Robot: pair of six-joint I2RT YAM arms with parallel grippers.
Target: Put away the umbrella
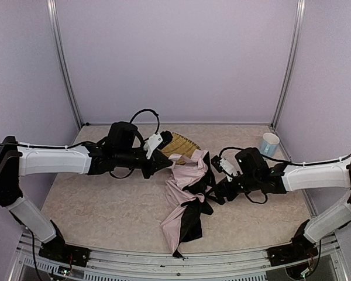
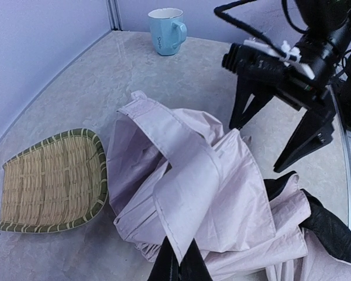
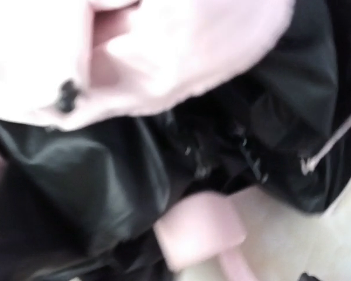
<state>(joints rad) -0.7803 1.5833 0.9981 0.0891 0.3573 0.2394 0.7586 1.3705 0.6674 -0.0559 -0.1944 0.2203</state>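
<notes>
From above, the umbrella (image 1: 184, 205) lay crumpled mid-worktop (image 1: 93, 205), nowhere near put away. Left wrist view: left gripper (image 2: 176, 263) jaws were pinched shut on its pink fabric, right gripper (image 2: 256, 146) jaws gaped wide, holding nothing. Right wrist: mostly blurry pink and black fabric, plus the pink handle (image 3: 199, 234).

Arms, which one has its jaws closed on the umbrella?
The left arm: its jaws pinch pink fabric of the umbrella, while the right arm has its jaws open.
</notes>
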